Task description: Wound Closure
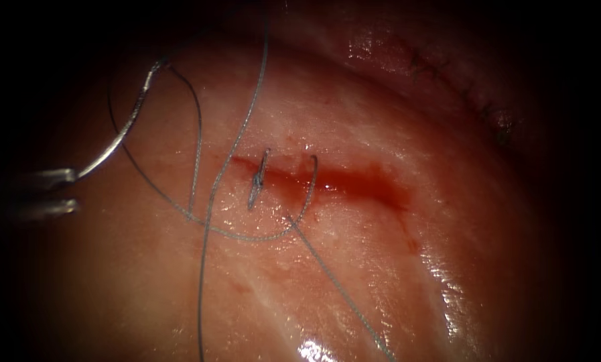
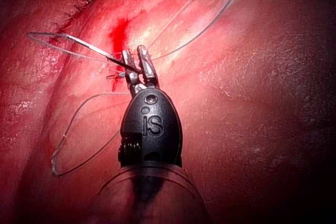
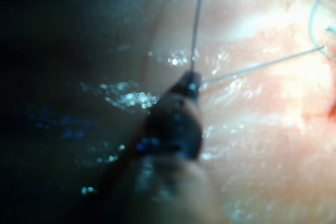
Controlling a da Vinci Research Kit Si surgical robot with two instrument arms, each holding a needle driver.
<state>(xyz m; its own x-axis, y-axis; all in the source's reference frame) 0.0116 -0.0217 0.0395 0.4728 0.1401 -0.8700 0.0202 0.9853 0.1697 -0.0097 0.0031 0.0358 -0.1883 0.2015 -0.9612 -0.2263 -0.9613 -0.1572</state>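
We see the left tool (image 1: 72,191) clamped on the curved needle (image 1: 122,131) near its point, clear of the tissue (image 1: 354,268), left of the cut (image 1: 340,181). The right tool (image 3: 190,88) pinches the thread (image 1: 246,114). The needle looks stiff and slippery, best gripped mid-curve; the thread seems limp.

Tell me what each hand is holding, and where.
Left hand holds the needle near its tip end, clear of the tissue. Right hand holds the thread.

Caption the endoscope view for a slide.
Left gripper holds the needle near its pointed end, clear of the tissue, left of the cut; thread loops across the cut.
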